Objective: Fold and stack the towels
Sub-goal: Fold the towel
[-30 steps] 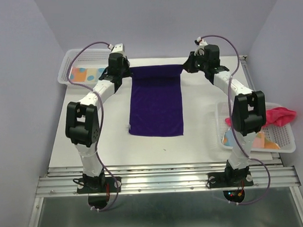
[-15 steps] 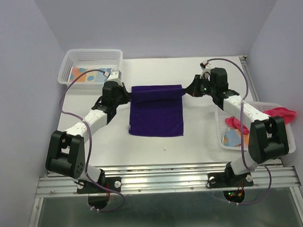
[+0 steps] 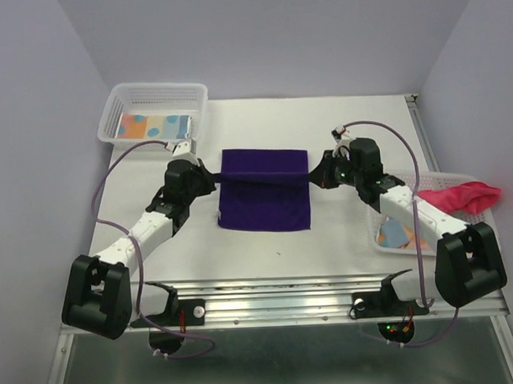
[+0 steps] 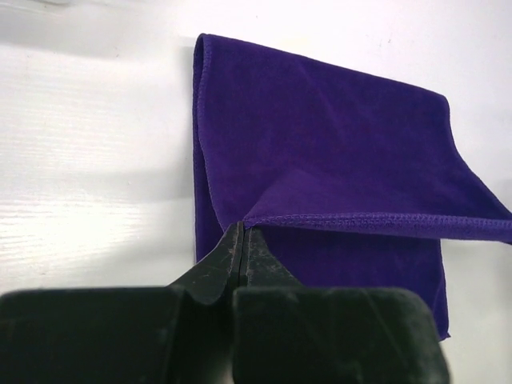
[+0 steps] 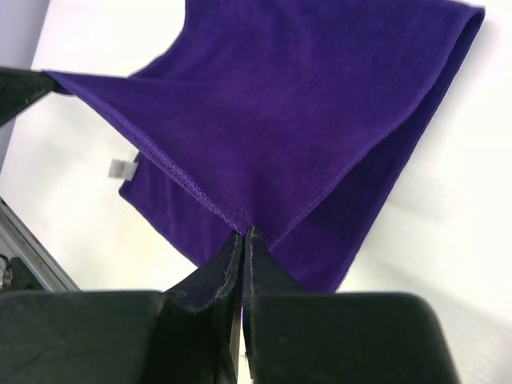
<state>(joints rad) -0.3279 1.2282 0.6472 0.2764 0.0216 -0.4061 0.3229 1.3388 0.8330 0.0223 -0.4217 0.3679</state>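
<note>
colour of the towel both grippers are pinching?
The towel is plain deep purple with no pattern. It shows best in the left wrist view.

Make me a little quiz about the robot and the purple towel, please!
1. True or false: the left gripper and the right gripper both pinch the purple towel.
2. Where is the pink towel? A: flat on the middle of the table. B: draped over the right basket. C: in a gripper.
3. Fill in: the far-left basket holds a patterned towel in light blue, white and ___.
Key: 1 true. 2 B. 3 orange.
</note>
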